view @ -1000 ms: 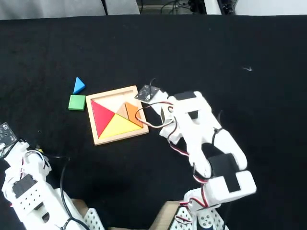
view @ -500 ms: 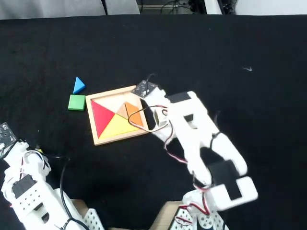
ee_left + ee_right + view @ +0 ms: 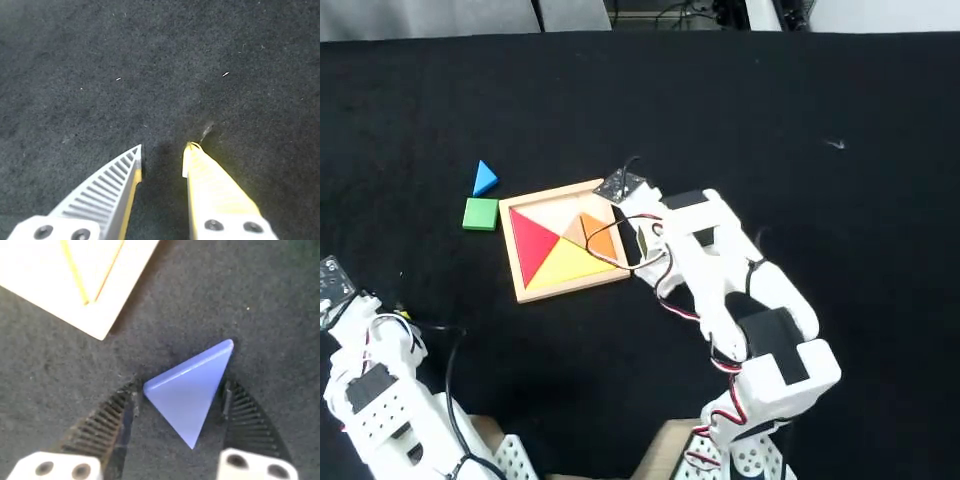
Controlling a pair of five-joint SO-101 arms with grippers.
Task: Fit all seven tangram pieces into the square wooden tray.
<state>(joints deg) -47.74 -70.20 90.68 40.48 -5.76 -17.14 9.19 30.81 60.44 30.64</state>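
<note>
The square wooden tray (image 3: 555, 189) holds a red triangle (image 3: 530, 243), a yellow triangle (image 3: 570, 264) and an orange piece (image 3: 600, 240). A blue triangle (image 3: 485, 178) and a green square (image 3: 480, 213) lie on the cloth off the tray's left side. In the right wrist view a pale purple triangle (image 3: 192, 387) lies flat on the cloth beside a tray corner (image 3: 90, 315). My right gripper (image 3: 180, 390) is open, one finger on each side of that triangle. My left gripper (image 3: 164, 150) is open over bare black cloth, holding nothing.
The right arm (image 3: 720, 280) leans over the tray's right edge. At the table's front left corner sits the left arm (image 3: 370, 380). Black cloth covers the whole table, and bare wood shows in the tray's upper part (image 3: 555, 213).
The right arm has barely moved and is still by the tray's right edge. The left arm and the pieces on the table have not moved.
</note>
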